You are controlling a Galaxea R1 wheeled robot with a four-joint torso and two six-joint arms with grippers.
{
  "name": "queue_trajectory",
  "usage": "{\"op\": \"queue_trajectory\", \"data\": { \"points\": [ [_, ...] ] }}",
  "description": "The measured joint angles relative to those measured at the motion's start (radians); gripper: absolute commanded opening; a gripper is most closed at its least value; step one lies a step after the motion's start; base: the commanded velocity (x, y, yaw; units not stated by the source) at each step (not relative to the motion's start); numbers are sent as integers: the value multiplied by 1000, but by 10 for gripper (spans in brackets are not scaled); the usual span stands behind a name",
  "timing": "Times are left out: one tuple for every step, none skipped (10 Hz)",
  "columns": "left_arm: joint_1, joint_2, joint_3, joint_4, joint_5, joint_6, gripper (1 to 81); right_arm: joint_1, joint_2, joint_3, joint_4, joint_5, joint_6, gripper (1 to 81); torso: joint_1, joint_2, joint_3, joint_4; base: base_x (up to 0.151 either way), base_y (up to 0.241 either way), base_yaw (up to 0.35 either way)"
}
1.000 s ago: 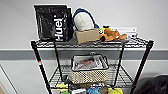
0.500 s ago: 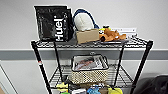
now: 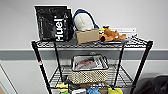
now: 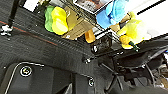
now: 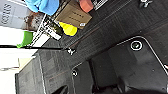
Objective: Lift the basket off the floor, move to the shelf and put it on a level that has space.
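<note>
Basket (image 3: 89,69) with cream mesh sides sits on the wire level (image 3: 117,75) second from the top of the black shelf (image 3: 37,57), low in the centre of the head view, a magazine cover showing inside it. Bright things on the tier below are cut off by the frame's bottom edge and hard to identify. Neither claw can be made out, so I cannot tell how far open they are, but they hold nothing; both have moved down and sideways since the earlier pictures.

The left arm's wrist faces down over the robot's own wide dark plate with a pale rounded border (image 4: 50,80), a round fitting (image 4: 25,71) at its corner; the right arm's wrist likewise faces down over that plate (image 5: 130,67), near another corner fitting (image 5: 136,45)
</note>
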Motion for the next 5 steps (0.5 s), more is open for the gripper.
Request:
{"op": "queue_trajectory", "data": {
  "points": [
    [8, 47, -55, 0, 4, 0, 811, -11, 39, -54, -11, -3, -2, 811, 0, 0, 0, 0, 0, 0, 0],
    [19, 90, -109, 2, 20, 0, 811, -24, 79, -106, -24, -10, -3, 811, 0, 0, 0, 0, 0, 0, 0],
    [28, 128, -164, 3, 33, -1, 811, -37, 118, -160, -34, -18, -3, 811, 0, 0, 1, 0, 0, 0, 0],
    [34, 164, -216, 3, 53, -1, 811, -47, 158, -226, -44, -24, -3, 811, 0, 0, 1, 0, 0, 0, 0],
    [36, 200, -260, 3, 70, -1, 811, -53, 192, -282, -50, -26, -3, 811, 0, -1, 1, 0, 0, 0, 0]
  ]
}}
